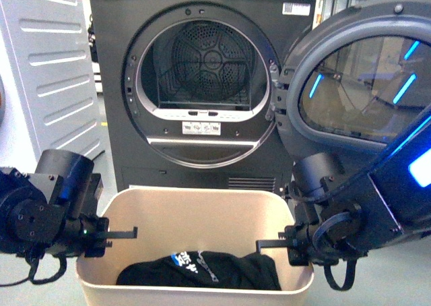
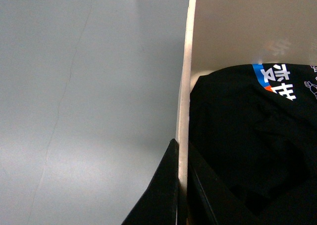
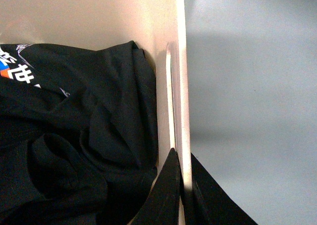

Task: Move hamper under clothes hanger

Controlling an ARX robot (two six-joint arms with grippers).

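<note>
The beige hamper (image 1: 202,211) stands on the floor right in front of me, between my arms. A black garment with white and blue print (image 1: 202,269) lies in it. My left gripper (image 1: 111,236) is shut on the hamper's left rim, one finger inside and one outside. In the left wrist view the gripper (image 2: 181,150) pinches the thin wall (image 2: 184,86) beside the garment (image 2: 247,145). My right gripper (image 1: 286,242) is shut on the right rim. In the right wrist view it (image 3: 182,158) clamps the wall (image 3: 181,61) next to the garment (image 3: 74,136). The clothes hanger is out of view.
A dark grey dryer (image 1: 202,158) stands just behind the hamper, drum open. Its round door (image 1: 363,83) is swung out to the right above my right arm. A white appliance (image 1: 47,63) stands at the left. Grey floor (image 2: 74,111) lies on both sides of the hamper.
</note>
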